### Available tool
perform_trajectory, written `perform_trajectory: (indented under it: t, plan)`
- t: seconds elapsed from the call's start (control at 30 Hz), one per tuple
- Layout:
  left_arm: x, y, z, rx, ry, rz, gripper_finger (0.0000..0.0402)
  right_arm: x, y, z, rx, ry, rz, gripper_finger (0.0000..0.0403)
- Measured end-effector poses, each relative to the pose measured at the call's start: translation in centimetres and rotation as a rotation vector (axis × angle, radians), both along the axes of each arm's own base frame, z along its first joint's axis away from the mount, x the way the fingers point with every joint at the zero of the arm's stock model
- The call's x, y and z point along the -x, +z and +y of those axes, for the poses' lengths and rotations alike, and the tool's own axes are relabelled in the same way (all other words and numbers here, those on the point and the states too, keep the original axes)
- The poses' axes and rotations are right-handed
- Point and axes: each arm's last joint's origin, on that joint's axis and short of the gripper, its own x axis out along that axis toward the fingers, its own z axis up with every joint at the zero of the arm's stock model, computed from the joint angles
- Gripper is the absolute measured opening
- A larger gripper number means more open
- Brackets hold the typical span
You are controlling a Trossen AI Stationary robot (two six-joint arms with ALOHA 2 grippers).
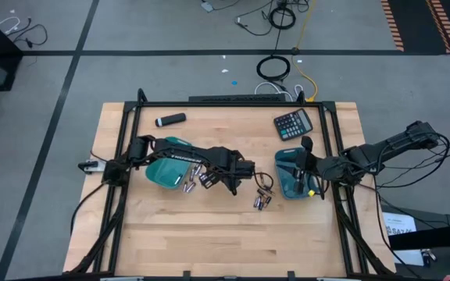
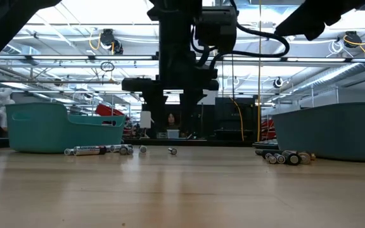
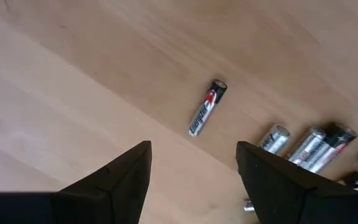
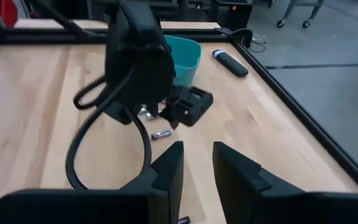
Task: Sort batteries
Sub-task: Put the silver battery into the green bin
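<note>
The batteries lay in two loose clusters on the table (image 1: 209, 234): one cluster (image 1: 196, 180) just beside the left teal tray (image 1: 162, 170), and a second cluster (image 1: 262, 195) near the right teal tray (image 1: 290, 173). In the left wrist view a single battery (image 3: 207, 107) lay alone on the wood, apart from several silvery ones (image 3: 308, 144) lying side by side. In the low view the batteries showed as a row (image 2: 103, 150) in front of the left tray and a heap (image 2: 287, 157) in front of the right tray.

The left gripper (image 1: 235, 176) hovered above the table between the two clusters, its jaws wide and holding nothing. The right gripper (image 1: 309, 173) hung over the right teal tray with its jaws narrowly parted and nothing between them.

Farther back on the table, a black marker-like cylinder (image 1: 170, 119) lay just behind the left tray, and a black calculator (image 1: 293, 123) sat near the right tray's far side.
</note>
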Motion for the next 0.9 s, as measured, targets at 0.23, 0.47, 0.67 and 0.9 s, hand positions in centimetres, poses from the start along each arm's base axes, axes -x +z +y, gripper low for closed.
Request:
perform_trajectory:
  t: [0.23,0.47,0.67,0.9]
  plan:
    - [0.6,-2.6,0.3,-0.019,-0.086,0.029,0.0246,-0.5,0.0,0.2,-0.027,-0.013,-0.022,0.0077]
    - [0.9,-3.5,1.4,-0.03,-0.061,0.032,0.0246,-1.4,-0.5,0.5,-0.015,-0.043,-0.023,0.0077]
    - [0.6,-3.6,1.2,0.049,-0.076,0.003,0.024,-2.1,-0.9,0.7,0.007,-0.051,-0.014,0.0077]
    - [0.5,-3.8,0.9,0.061,-0.186,0.025,0.0186,-2.6,-1.2,0.9,0.014,-0.057,-0.01,0.0077]
